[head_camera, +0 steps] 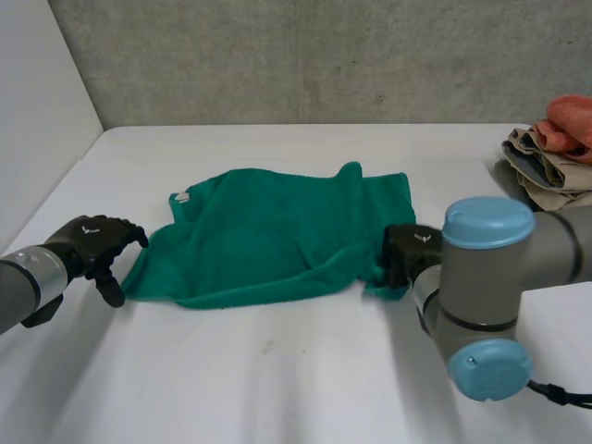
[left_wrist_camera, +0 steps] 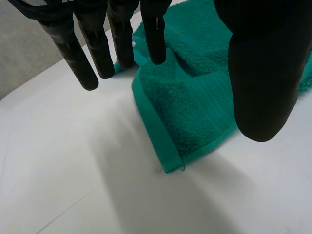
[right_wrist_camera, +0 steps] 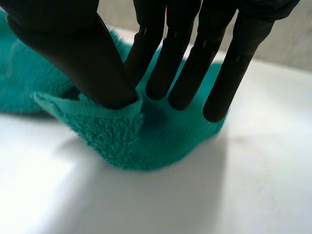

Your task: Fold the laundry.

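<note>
Green terry-cloth towel (head_camera: 277, 231) lies rumpled and roughly spread in the middle of the white table (head_camera: 277, 388). At its near-left corner (left_wrist_camera: 171, 163) the black left hand (head_camera: 97, 242) hovers with fingers (left_wrist_camera: 97, 53) straight and spread, grasping nothing, the corner beneath them untouched; if it closes too shallowly, I judge it would catch only the hem, and the corner could slip free on the lift. At the near-right corner the black right hand (head_camera: 412, 252) has the cloth nipped between thumb (right_wrist_camera: 92, 68) and straight fingers; only a small bunched fold sits in that pinch, so a pull might drag it out, or haul the whole towel sideways while one end alone is held; the ridge across the middle may also get folded in. The tabletop looks smooth, so the cloth should slide easily; a white panel (head_camera: 37, 120) stands at the left; a grey concrete wall (head_camera: 324, 55) runs behind; a heap of beige and orange clothes (head_camera: 550, 148) rests at the table's far-right edge.
</note>
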